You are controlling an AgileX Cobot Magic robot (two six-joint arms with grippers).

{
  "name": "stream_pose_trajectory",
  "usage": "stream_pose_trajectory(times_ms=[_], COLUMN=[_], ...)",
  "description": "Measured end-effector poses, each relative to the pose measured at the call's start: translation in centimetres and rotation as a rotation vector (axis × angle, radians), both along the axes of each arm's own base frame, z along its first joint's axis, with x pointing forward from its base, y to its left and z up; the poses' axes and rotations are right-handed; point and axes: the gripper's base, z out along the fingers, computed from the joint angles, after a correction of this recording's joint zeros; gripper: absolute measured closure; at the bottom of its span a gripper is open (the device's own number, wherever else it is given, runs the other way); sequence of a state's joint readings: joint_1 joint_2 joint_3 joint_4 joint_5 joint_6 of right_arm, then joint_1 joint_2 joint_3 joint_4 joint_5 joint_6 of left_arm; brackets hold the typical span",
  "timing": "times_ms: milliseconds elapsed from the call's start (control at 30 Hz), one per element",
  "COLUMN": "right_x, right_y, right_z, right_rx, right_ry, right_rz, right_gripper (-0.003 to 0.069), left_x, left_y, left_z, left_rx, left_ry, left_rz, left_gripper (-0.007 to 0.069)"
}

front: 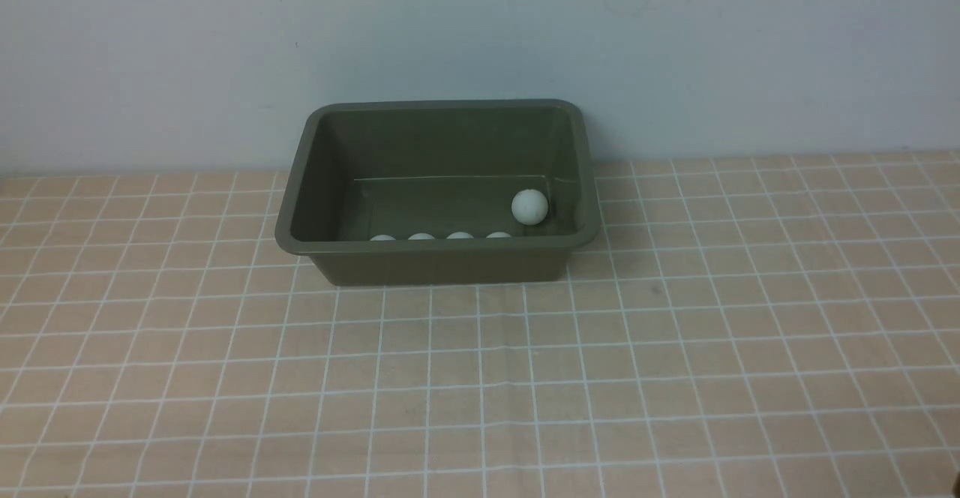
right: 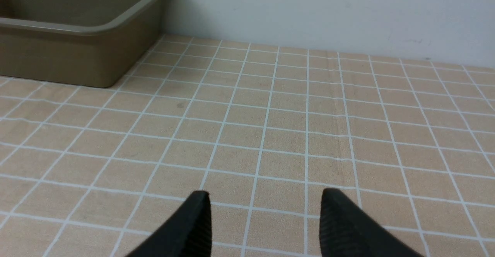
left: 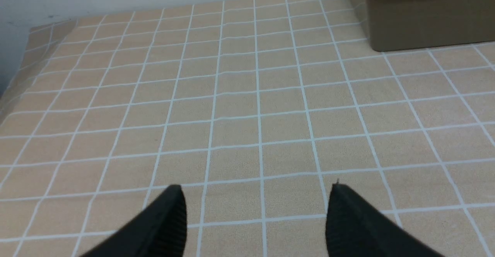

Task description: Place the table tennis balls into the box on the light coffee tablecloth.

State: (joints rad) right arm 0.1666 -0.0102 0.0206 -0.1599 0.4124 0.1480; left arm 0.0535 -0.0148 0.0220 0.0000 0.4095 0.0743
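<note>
Checked light coffee tablecloth [front: 480,378], olive box [front: 442,265] on it, seemingly nothing else.

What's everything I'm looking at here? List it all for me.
Table tennis balls: five visible, white, all inside the box; four along its near wall, mostly hidden, one further back towards the right.
Box: one, olive-green, on the cloth near the wall.
Tablecloth: one, peach-tan with white grid, covering the table.
Wall: pale grey, behind.
Left gripper: black, open, holding nothing, above the cloth.
Right gripper: black, open, holding nothing, above the cloth.
</note>
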Motion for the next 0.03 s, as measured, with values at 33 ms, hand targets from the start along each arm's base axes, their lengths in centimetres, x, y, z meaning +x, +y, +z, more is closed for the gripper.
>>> stream_pose_trajectory(times_ms=[33], right_x=[0.00], right_y=[0.00], right_z=[0.00], right_rx=[0.000], right_ry=[0.000], right_rz=[0.000], right_gripper=[0.0301], left_x=[0.00], left_y=[0.00], left_z=[0.00], left_rx=[0.000], left_ry=[0.000], left_rz=[0.000], left_gripper=[0.0221])
